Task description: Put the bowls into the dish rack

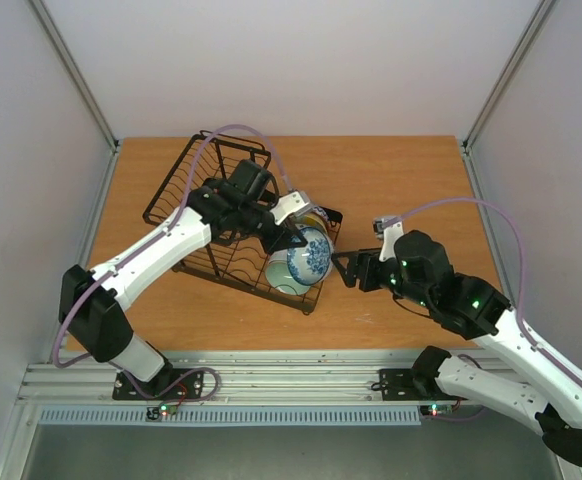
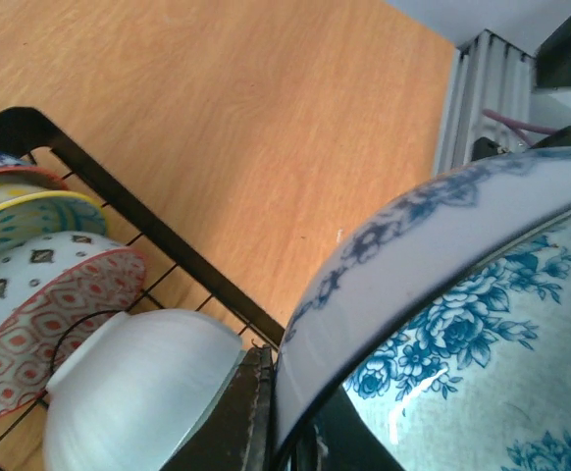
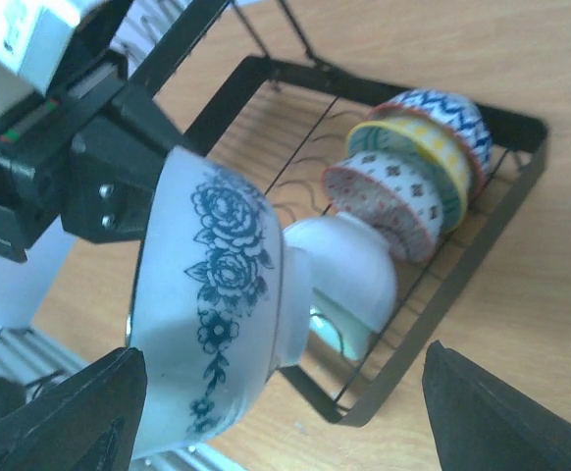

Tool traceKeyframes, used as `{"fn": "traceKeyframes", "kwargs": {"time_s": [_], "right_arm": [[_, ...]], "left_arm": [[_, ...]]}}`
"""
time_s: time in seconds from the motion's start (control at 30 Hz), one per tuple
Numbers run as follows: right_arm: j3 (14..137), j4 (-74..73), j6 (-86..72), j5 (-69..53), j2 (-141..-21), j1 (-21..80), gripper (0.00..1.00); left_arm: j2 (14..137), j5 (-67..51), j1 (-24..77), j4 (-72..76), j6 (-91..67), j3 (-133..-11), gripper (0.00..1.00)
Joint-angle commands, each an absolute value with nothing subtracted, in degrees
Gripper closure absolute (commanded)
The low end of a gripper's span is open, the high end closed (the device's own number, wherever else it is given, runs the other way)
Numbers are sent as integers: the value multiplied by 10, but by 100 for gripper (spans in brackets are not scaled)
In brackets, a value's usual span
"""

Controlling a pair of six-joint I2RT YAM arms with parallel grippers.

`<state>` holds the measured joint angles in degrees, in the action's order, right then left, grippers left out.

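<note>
My left gripper [image 1: 283, 242] is shut on the rim of a white bowl with blue flowers [image 1: 308, 258] and holds it tilted on edge over the near right end of the black wire dish rack [image 1: 186, 180]. In the left wrist view the bowl [image 2: 442, 294] fills the right side, its rim pinched between the fingers [image 2: 234, 412]. Several bowls stand in a row in the rack: pale plain [image 3: 349, 270], red-and-white [image 3: 384, 201], yellow [image 3: 413, 152], blue patterned [image 3: 442, 113]. My right gripper [image 1: 343, 268] is open and empty, just right of the rack, facing the held bowl [image 3: 217, 304].
The rack's raised basket end [image 1: 226, 150] lies at the far left. The rack's near corner frame [image 3: 403, 363] is under the held bowl. Bare wooden table [image 1: 411, 190] lies right of and behind the rack. Grey walls enclose the table.
</note>
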<state>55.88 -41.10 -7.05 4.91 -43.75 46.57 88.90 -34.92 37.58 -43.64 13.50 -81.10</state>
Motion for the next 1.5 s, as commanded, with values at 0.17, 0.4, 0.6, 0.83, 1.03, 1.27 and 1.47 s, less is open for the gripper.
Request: {"fn": "traceKeyframes", "kwargs": {"time_s": [0.17,0.4,0.6,0.83,1.03,1.27,1.47], "right_arm": [[528,-337,-81,-58,-440,465,19],[522,-315,-85,-84,-445,465,18],[513,-302,-95,-89,-448,465,18],[492,-289,-108,-90,-447,465,20],[480,-259,-114,-103,-461,465,22],[479,-238,-100,-105,-473,465,44],[509,-264,-70,-84,-474,465,89]], "left_arm": [[875,-439,377,-401,123,-812,99],[872,-454,374,-402,123,-813,99],[869,-454,371,-397,120,-811,99],[860,-455,360,-391,115,-811,100],[859,-477,348,-381,98,-809,99],[863,-534,338,-373,82,-807,100],[866,-548,337,-373,79,-806,100]]}}
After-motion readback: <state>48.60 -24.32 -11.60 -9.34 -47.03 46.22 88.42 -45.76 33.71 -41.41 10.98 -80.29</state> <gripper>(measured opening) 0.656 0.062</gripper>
